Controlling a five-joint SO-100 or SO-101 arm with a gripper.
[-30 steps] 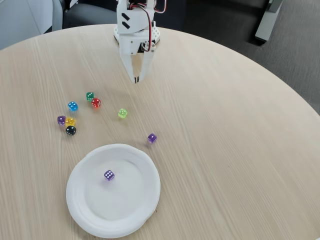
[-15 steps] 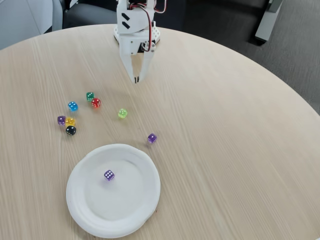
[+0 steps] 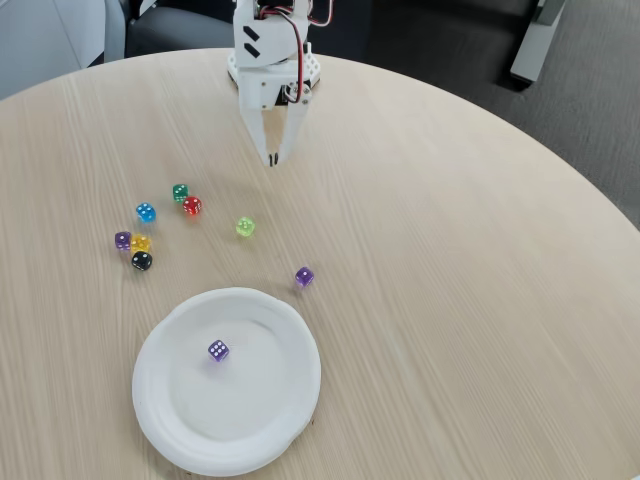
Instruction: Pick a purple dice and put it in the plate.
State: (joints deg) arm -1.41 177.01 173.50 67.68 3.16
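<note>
Translucent purple dice [image 3: 218, 350] with white pips, resting left of centre inside smooth white paper plate [image 3: 290, 400], a corner perhaps toward the camera. Beyond the plate's far rim, white gripper [image 3: 271, 159], tips pinched together, empty.

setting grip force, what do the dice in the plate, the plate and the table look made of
Purple dice: likely translucent glossy plastic, light shows through it. Plate: matte white, looks like paper with a shallow pressed rim. Table: pale wood-grain top, perhaps laminate, with a smooth, low sheen.
</note>
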